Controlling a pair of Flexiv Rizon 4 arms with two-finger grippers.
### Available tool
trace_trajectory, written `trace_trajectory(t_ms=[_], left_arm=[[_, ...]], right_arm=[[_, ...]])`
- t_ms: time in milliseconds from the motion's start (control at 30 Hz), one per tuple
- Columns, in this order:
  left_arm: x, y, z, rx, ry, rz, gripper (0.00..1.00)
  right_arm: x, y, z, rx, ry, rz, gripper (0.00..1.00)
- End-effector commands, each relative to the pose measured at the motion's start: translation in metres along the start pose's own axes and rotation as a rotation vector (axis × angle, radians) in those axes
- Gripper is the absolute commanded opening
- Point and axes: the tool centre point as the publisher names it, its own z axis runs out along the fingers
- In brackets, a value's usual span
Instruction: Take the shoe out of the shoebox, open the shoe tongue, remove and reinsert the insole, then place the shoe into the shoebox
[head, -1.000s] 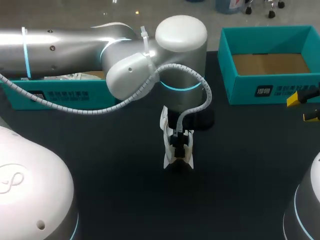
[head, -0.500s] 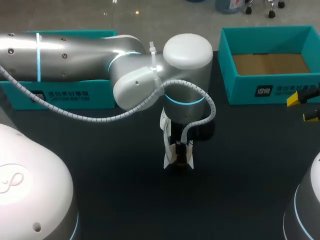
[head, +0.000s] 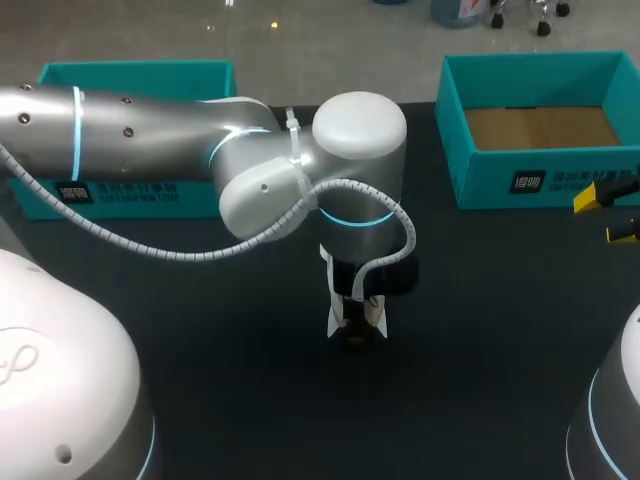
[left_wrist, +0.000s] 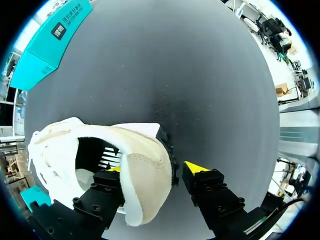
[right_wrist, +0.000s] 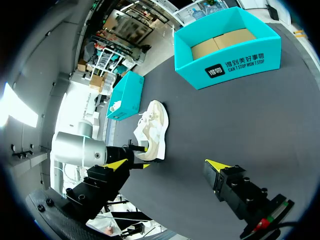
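While the cream-white leather sneaker (left_wrist: 60, 150) lies on the dark counter (left_wrist: 200, 75), the left fingers (left_wrist: 196, 168) straddle its heel wall unclamped, one inside and one just outside; the right fingers (right_wrist: 216, 164) gape wide, well apart.

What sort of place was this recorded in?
Probably a robotics lab bench staged for shoe handling: a dark table, two teal shoeboxes and one white shoe at the left gripper.

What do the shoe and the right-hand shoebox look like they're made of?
Shoe: cream upper, soft and matte, probably suede or fabric, judging by the stitched seam and fuzzy surface. The dark sole edge may be rubber.
Shoebox: likely cardboard, since the floor inside is bare brown. The outer walls are printed teal with a matte finish.
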Motion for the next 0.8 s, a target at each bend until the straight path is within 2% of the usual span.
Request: trace_trajectory(t_ms=[33, 67, 200, 233, 267, 367, 533, 567, 633, 667, 700, 800], left_arm=[[0.000, -0.006, 0.008, -0.015, 0.001, -0.006, 0.58], [0.001, -0.006, 0.009, -0.016, 0.006, -0.007, 0.47], [0.002, -0.005, 0.011, -0.019, 0.020, -0.008, 0.32], [0.003, -0.005, 0.011, -0.013, 0.028, -0.002, 0.09], [0.004, -0.005, 0.010, -0.018, 0.039, -0.002, 0.00], [0.007, -0.006, 0.008, -0.031, 0.069, 0.004, 0.00], [0.012, -0.005, -0.009, -0.049, 0.120, -0.007, 0.00], [0.012, -0.005, -0.016, -0.038, 0.127, -0.012, 0.00], [0.010, -0.004, -0.029, -0.065, 0.169, -0.027, 0.00], [0.010, -0.003, -0.038, -0.030, 0.167, -0.014, 0.00], [0.009, -0.002, -0.045, -0.053, 0.186, -0.020, 0.00], [0.007, 0.001, -0.068, -0.036, 0.205, -0.013, 0.00]], right_arm=[[0.000, 0.000, 0.001, 0.000, -0.003, 0.001, 1.00], [0.000, 0.000, 0.001, 0.000, -0.003, 0.001, 1.00], [0.000, 0.000, 0.001, 0.000, -0.003, 0.001, 1.00], [0.000, 0.000, 0.001, 0.000, -0.003, 0.001, 1.00], [0.000, 0.000, 0.001, 0.000, -0.003, 0.001, 1.00], [0.000, 0.000, 0.001, 0.000, -0.003, 0.001, 1.00], [0.000, 0.000, 0.001, 0.000, -0.003, 0.001, 1.00], [0.000, 0.000, 0.001, 0.000, -0.003, 0.001, 1.00], [0.000, 0.000, 0.001, 0.000, -0.003, 0.001, 1.00], [0.000, 0.000, 0.001, 0.000, -0.003, 0.001, 1.00], [0.000, 0.000, 0.001, 0.000, -0.003, 0.001, 1.00], [0.000, 0.000, 0.001, 0.000, -0.003, 0.001, 1.00]])
